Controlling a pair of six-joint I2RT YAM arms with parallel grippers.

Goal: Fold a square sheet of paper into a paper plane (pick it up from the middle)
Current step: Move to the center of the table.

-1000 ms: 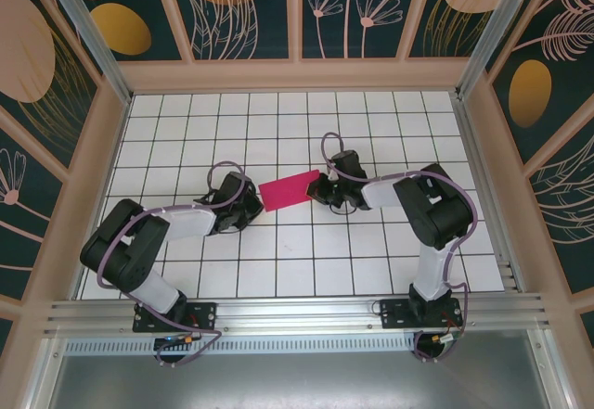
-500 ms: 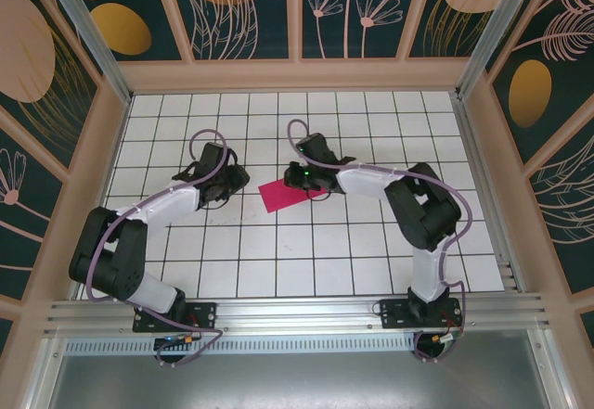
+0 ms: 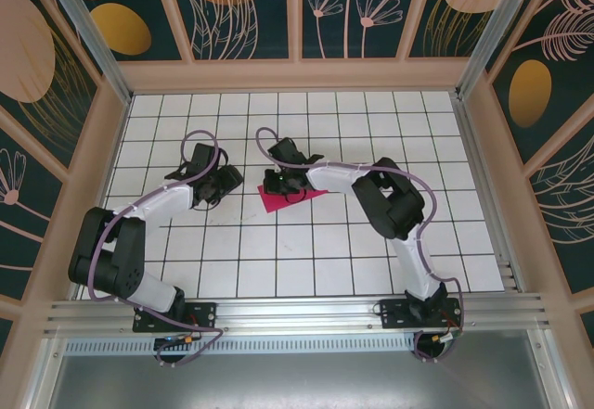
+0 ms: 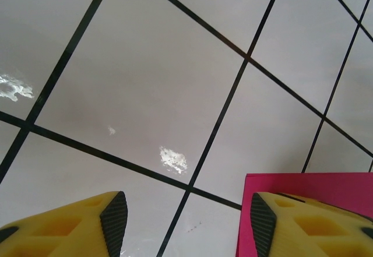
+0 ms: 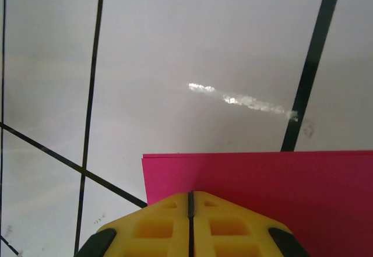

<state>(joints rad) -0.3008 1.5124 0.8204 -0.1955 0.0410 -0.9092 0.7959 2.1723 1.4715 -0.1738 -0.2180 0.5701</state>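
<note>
so the thin magenta-pink paper sheet [image 3: 274,202] is lying flat on the white gridded table [image 3: 371,242], about mid-table, w/ the right tool [image 5: 189,201] parked on top of it, tips fully together. can't tell if it's pinching a layer or just pressing down tbh. left tool [image 4: 187,213] sits just beside the sheet, jaws well apart w/ nothing in them, both fingers clear of the sheet's corner. main worry imo: if the right one drags sideways while pressed, the paper prob slides or wrinkles instead of creasing clean, esp on that glossy surface. also if the left one closes where it is, it would catch just air
</note>
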